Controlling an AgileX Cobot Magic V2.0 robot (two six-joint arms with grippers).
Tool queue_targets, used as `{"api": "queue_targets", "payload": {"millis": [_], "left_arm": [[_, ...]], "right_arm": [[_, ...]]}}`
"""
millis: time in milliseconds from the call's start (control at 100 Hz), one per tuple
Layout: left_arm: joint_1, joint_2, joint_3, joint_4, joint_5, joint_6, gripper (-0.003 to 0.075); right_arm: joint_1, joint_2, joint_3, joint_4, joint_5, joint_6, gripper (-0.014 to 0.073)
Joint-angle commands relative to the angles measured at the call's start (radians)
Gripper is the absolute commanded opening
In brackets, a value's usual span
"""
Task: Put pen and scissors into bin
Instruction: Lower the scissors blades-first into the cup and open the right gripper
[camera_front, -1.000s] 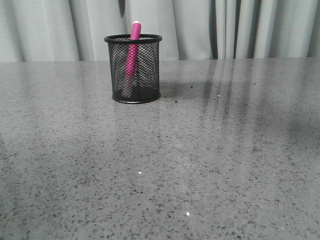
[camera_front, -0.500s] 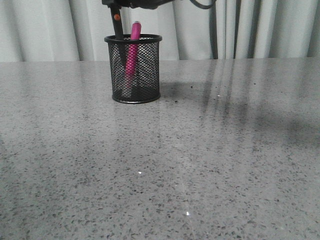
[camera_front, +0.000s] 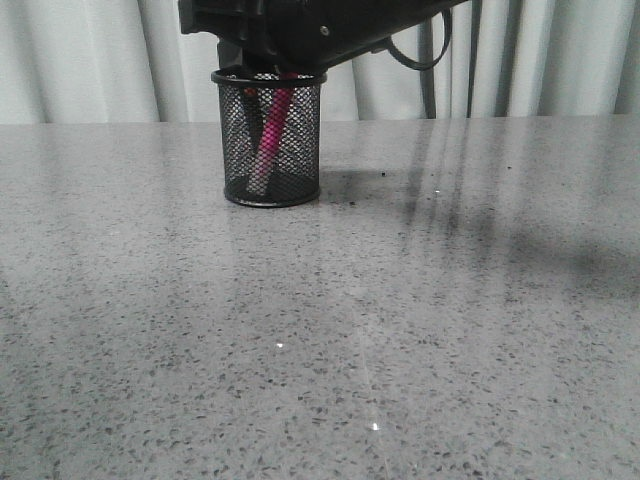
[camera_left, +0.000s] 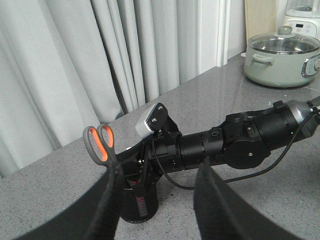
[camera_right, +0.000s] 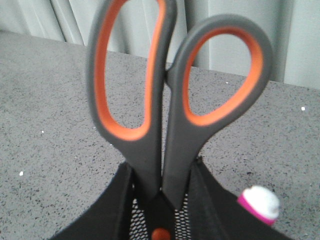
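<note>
Magenta pen (camera_front: 268, 140) already leaning inside bin (camera_front: 270, 135) on worktop (camera_front: 400, 300). Scissors (camera_right: 165, 100) pinched by right hand (camera_right: 160, 200), blades down in bin, loops above rim; release left. Left hand (camera_left: 155, 200) spread, empty.

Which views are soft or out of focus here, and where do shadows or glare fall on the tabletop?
Right wrist view: the scissors fill the frame, their edges slightly soft; the pen cap is blurred. Front view: sharp on the bin, with streaky shadows across the table to its right and tiny glints in front of it. Left wrist view: fingers are dark, blurred shapes.
</note>
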Motion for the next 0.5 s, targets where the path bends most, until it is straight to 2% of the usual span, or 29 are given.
{"api": "queue_targets", "payload": {"millis": [0,50,120,170,290,360,410,490], "left_arm": [[-0.008,0.003,-0.028,-0.007,-0.070,-0.003,0.0295],[-0.008,0.003,-0.028,-0.007,-0.070,-0.003,0.0295],[-0.008,0.003,-0.028,-0.007,-0.066,-0.003,0.0295],[-0.008,0.003,-0.028,-0.007,-0.059,-0.003,0.0295],[-0.008,0.003,-0.028,-0.007,-0.053,-0.003,0.0295],[-0.008,0.003,-0.028,-0.007,-0.053,-0.003,0.0295],[-0.008,0.003,-0.028,-0.007,-0.053,-0.003,0.0295],[-0.008,0.003,-0.028,-0.007,-0.053,-0.003,0.0295]], "right_arm": [[-0.003,-0.047,-0.017,0.018,-0.054,-0.008,-0.0067],[-0.003,-0.048,-0.017,0.018,-0.071,-0.008,-0.0053],[-0.003,-0.048,-0.017,0.018,-0.084,-0.008,0.0009],[-0.003,-0.048,-0.017,0.018,-0.085,-0.008,0.0084],[-0.003,-0.052,-0.017,0.018,-0.090,-0.008,0.0330],[-0.003,-0.065,-0.017,0.018,-0.090,-0.008,0.0426],[-0.003,-0.078,-0.017,0.018,-0.090,-0.008,0.0456],[-0.003,-0.105,-0.017,0.018,-0.095,-0.008,0.0454]]}}
